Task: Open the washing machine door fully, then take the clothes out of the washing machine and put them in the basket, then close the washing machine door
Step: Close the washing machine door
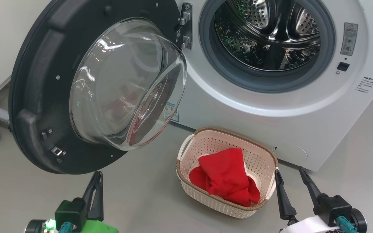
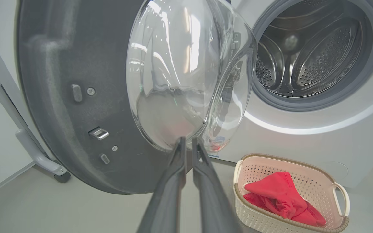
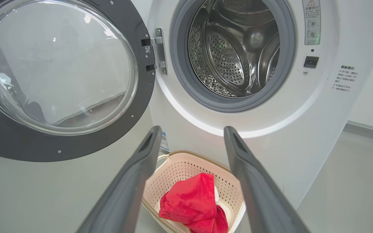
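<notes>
Two grippers sit low in my head view, and neither holds anything; the left gripper (image 1: pixel 97 174) has its fingers nearly together with only a thin slit between them, which the left wrist view (image 2: pixel 188 142) shows as well; its tips lie right at the lower edge of the washing machine door (image 1: pixel 37 81), and I cannot tell whether they touch it; the right gripper (image 1: pixel 289 170) stands wide, its fingers well apart and empty (image 3: pixel 193 129), one tip just beside the right handle of the basket (image 1: pixel 199 194); the door hangs swung out to the left on its hinge, glass bowl facing me; the washing machine (image 1: pixel 238 123) stands with its steel drum (image 1: pixel 267 35) exposed; the clothes (image 1: pixel 225 174) lie bunched inside the basket, which rests on the grey floor (image 1: pixel 141 200) just before the machine.
</notes>
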Robot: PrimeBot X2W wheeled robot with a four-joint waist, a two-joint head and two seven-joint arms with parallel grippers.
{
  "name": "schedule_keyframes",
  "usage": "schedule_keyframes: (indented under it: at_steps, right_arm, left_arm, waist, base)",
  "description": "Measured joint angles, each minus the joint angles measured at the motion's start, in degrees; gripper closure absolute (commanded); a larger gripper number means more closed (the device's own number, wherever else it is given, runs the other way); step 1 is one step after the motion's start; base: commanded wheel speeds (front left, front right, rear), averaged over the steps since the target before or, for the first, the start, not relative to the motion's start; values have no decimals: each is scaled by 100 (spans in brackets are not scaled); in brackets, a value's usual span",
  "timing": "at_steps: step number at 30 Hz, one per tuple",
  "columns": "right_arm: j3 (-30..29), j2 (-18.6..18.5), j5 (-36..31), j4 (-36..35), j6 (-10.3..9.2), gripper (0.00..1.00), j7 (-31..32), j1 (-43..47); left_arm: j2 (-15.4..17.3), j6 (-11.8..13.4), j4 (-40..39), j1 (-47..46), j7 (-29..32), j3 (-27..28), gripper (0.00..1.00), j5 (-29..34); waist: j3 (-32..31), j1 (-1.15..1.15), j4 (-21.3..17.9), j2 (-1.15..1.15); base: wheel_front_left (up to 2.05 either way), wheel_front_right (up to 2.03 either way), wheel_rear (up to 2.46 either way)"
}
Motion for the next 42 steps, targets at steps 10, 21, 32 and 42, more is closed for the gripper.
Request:
schedule_keyframes:
  at_steps: [10, 21, 32, 42]
  right_arm:
    - [19, 0, 0, 3, 0, 0, 0, -2]
    - [30, 0, 0, 9, 0, 0, 0, -9]
    - [19, -1, -1, -21, -3, 0, 0, -27]
    - [15, -91, -68, -101, -1, 0, 0, -151]
  left_arm:
    - [-46, -4, -188, 4, -56, -26, 100, -327]
    - [-81, -465, -839, -18, -257, 261, 100, -2738]
    - [-97, -736, -1515, -481, -356, 751, 100, -4936]
    - [145, -750, -1581, -1187, -294, 2120, 100, -5372]
  waist:
    - [6, 0, 3, 0]
    - [31, 0, 18, 0]
    - [162, 0, 30, 0]
    - [387, 0, 43, 0]
  base:
    - [0, 0, 0]
    - [0, 0, 0]
    - [0, 0, 0]
    - [0, 0, 0]
